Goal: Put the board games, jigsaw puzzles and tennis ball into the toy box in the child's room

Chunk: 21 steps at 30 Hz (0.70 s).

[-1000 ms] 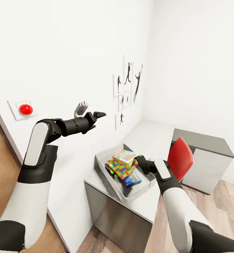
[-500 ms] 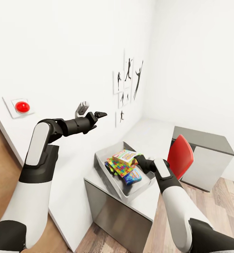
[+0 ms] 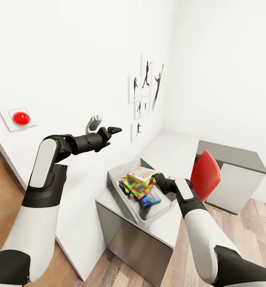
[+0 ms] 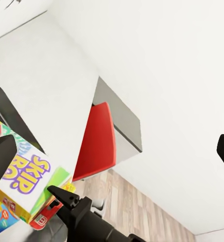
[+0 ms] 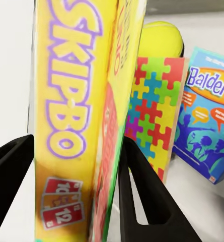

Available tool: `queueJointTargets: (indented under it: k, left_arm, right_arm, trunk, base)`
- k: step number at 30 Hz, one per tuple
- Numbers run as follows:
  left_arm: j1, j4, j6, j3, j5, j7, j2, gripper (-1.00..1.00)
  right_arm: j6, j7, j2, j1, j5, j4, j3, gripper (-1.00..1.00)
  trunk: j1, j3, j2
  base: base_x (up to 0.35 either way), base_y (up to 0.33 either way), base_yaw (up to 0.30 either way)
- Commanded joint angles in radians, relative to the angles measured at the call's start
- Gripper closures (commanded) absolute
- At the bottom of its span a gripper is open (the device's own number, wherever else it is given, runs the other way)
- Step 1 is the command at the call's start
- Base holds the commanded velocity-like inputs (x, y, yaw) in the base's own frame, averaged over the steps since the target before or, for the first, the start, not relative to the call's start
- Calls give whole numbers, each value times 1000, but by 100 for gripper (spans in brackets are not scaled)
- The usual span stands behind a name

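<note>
- White-walled room; the counter [image 3: 164, 233] carries my toy box [image 3: 116, 187].
- My right gripper [image 5: 74, 186] is clamped on the Skip-Bo game [image 5: 74, 116] inside the box.
- Puzzle [image 5: 154, 113], ball [image 5: 162, 43] and blue game [image 5: 207, 111] lie in there too.
- My left gripper [image 3: 105, 128] hangs spread apart, holding nothing.

You are looking into a child's room in a home: white walls carry black baseball-player silhouette pictures [image 3: 145, 93], a grey desk [image 3: 164, 149] holds a toy box [image 3: 125, 195] of board games [image 3: 141, 176] and a jigsaw puzzle [image 3: 135, 187], with 1 red chair [image 3: 205, 174] on wood-plank flooring [image 3: 244, 223].
</note>
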Motion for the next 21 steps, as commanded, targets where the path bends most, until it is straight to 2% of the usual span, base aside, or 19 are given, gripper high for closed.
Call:
queueJointTargets:
  k: [1, 6, 10, 21]
  left_arm:
    - [-1, 0, 1, 0, 10, 10, 0, -100]
    - [-2, 2, 1, 1, 10, 10, 0, -100]
    - [-4, 4, 1, 0, 10, 10, 0, -100]
    - [-6, 5, 1, 0, 10, 10, 0, -100]
  right_arm:
    - [3, 1, 1, -4, -12, -2, -4, 100]
    - [1, 76, 1, -11, -10, -1, -4, 100]
    - [1, 104, 1, -13, -9, 1, -4, 100]
    - [0, 131, 1, -15, -8, 3, -4, 100]
  trunk:
    - [1, -4, -2]
    - [1, -12, -2]
    - [1, -19, -2]
    - [1, -37, -2]
  base:
    - [0, 0, 0]
    - [0, 0, 0]
    - [0, 0, 0]
    - [0, 0, 0]
